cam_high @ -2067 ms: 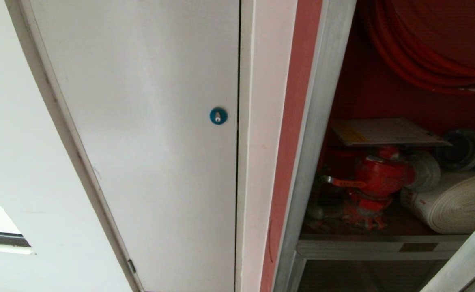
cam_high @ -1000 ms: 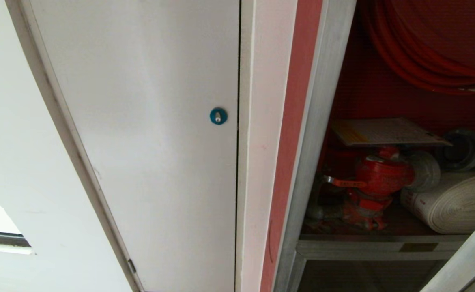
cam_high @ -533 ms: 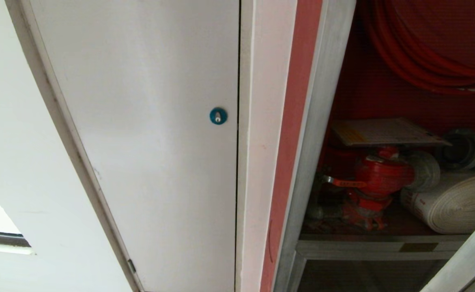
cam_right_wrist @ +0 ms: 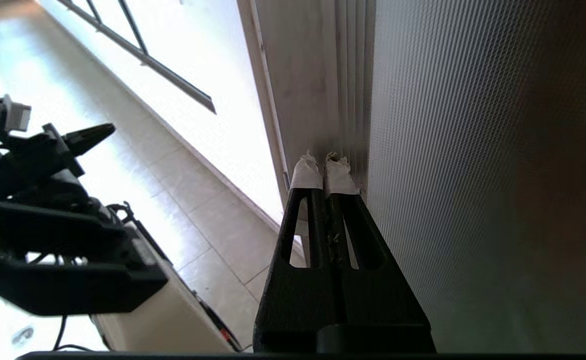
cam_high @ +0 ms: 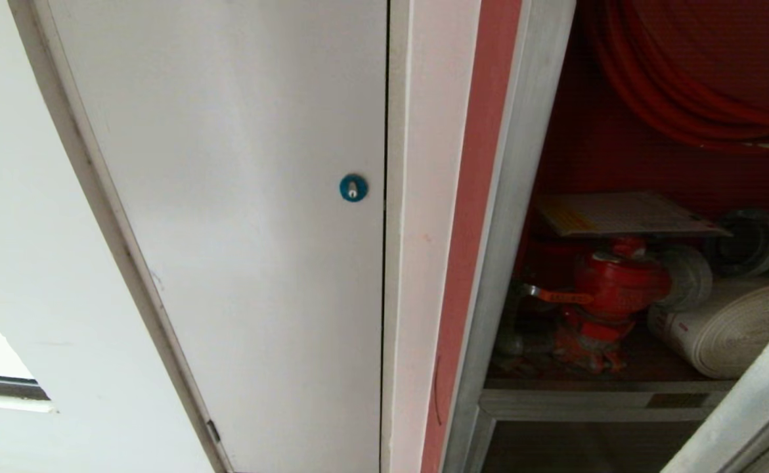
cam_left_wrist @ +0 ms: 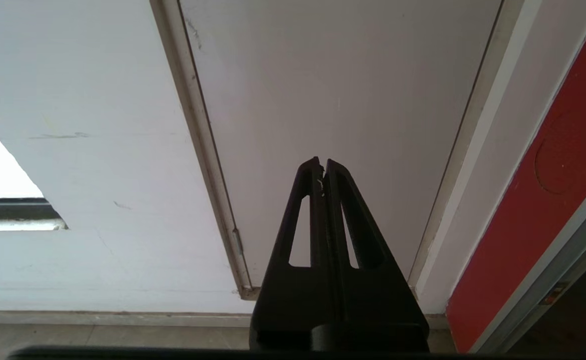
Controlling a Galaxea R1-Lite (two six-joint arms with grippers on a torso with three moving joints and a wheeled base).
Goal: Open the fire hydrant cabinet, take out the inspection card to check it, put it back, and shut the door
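While the fire hydrant cabinet stands open, the inspection card — whitish, yellow-banded — lies flat atop the red valve. Right gripper, fingers together, touches the door frame's edge; left gripper — also closed — idles.

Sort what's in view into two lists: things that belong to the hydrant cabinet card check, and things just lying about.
Job:
- fire hydrant cabinet, open
- inspection card, lying flat on the red valve
- door, its frame edge at the shut right gripper

Lying about:
- white panel with blue lock
- red hose reel
- rolled white hose
- left gripper, shut, idle
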